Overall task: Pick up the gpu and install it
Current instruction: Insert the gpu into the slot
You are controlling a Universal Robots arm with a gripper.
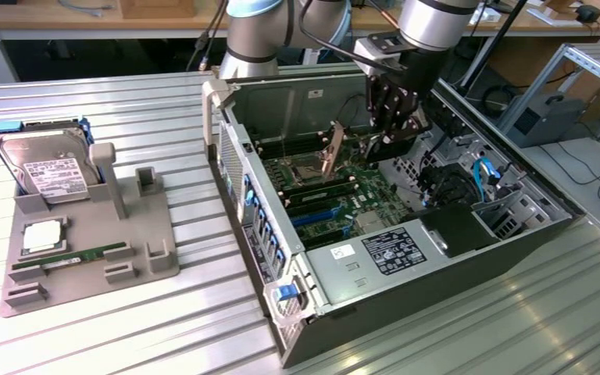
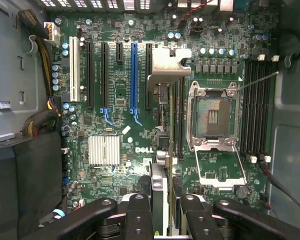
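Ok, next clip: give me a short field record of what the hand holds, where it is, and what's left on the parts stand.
hand: the hand is inside the open computer case, above the motherboard
held item: the gpu, gripped edge-on between the fingers
gpu position: upright over the motherboard, between the expansion slots and the empty CPU socket
seated: cannot tell
parts stand: hard drive and RAM stick remain on the grey stand

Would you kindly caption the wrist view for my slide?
Claw holding the gpu edge-on above the motherboard inside the open case.
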